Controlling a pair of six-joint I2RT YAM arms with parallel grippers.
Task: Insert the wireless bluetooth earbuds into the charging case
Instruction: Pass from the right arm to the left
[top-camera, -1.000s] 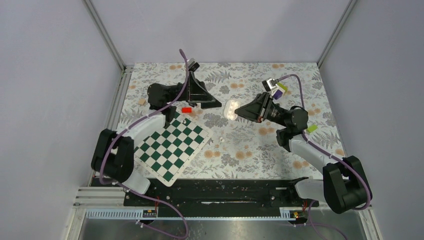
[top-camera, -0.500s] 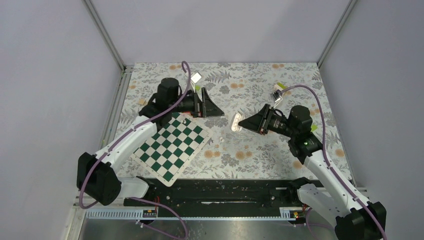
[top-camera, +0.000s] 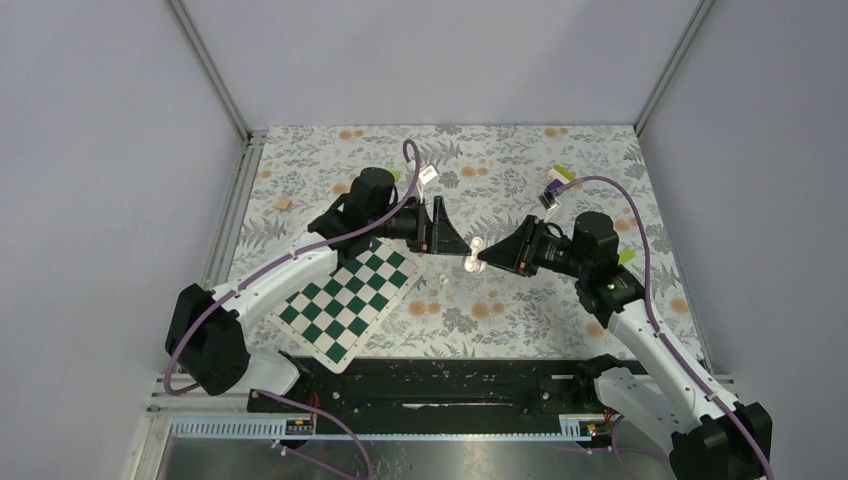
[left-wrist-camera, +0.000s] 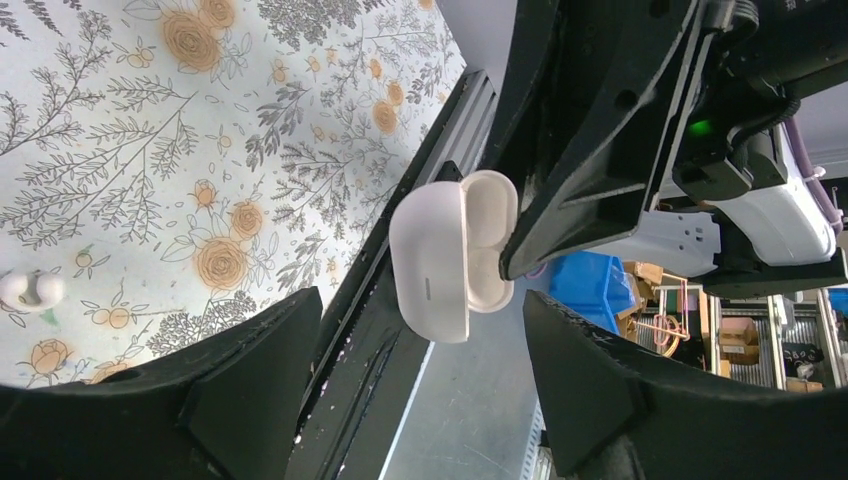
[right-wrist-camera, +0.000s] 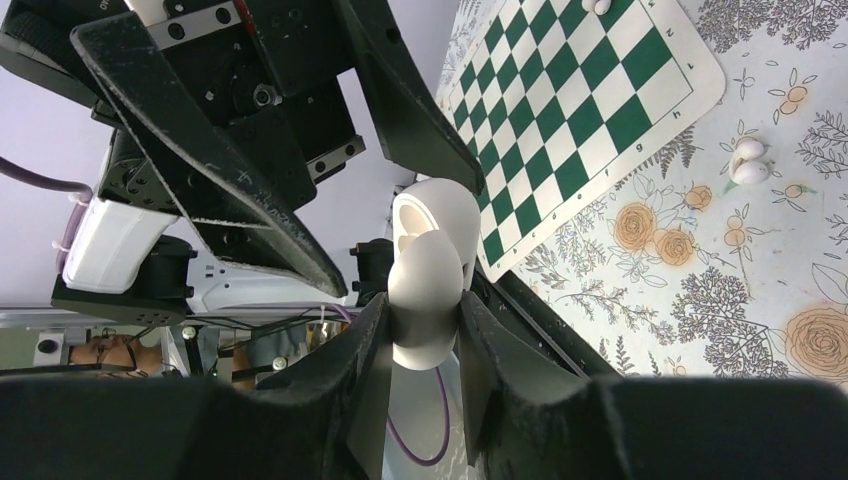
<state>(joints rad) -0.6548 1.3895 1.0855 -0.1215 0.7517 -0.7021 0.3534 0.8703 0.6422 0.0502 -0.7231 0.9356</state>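
Note:
The white charging case (top-camera: 474, 252) hangs in the air over the floral cloth with its lid swung open. My right gripper (top-camera: 487, 256) is shut on the case's body (right-wrist-camera: 428, 285), pinched between both fingers (right-wrist-camera: 372, 335). My left gripper (top-camera: 458, 243) faces it from the left and is open. In the left wrist view the case (left-wrist-camera: 445, 262) reaches down between my left gripper's (left-wrist-camera: 422, 298) spread fingertips, with a gap on each side. White earbuds (right-wrist-camera: 750, 160) lie loose on the cloth beside the board's corner, also seen as earbuds (top-camera: 441, 273) from above and earbuds (left-wrist-camera: 28, 290) from the left wrist.
A green-and-white chessboard (top-camera: 345, 290) lies tilted at the near left, partly under the left arm. A small white piece (right-wrist-camera: 600, 5) rests on the board's far part. A tan block (top-camera: 285, 204) sits at the far left. The black base rail (top-camera: 440, 385) runs along the near edge.
The left arm has swung right and nearer, bringing its fingers up to the case and narrowing them a little. The right gripper has carried the case slightly nearer.

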